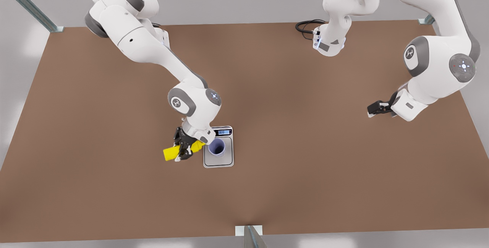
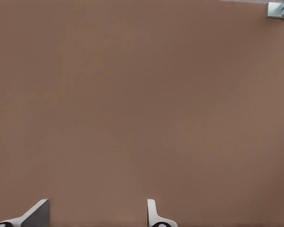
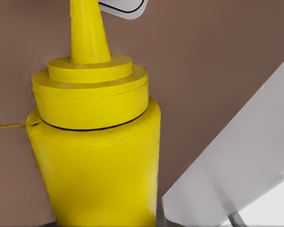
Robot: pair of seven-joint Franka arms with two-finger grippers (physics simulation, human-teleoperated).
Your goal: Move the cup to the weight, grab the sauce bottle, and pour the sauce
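Right gripper [image 1: 182,149] clamped on the sauce bottle [image 1: 172,153], which is tipped sideways, nozzle end toward the cup [image 1: 216,147]; bottle just beside the weight's [image 1: 218,161] left edge in the front view; cup upright on the steel plate, below the blue display. Left gripper [image 1: 373,109] waits well apart at the front view's right, over bare table [image 1: 305,125]; fingers [image 2: 154,215] spread, nothing between them.
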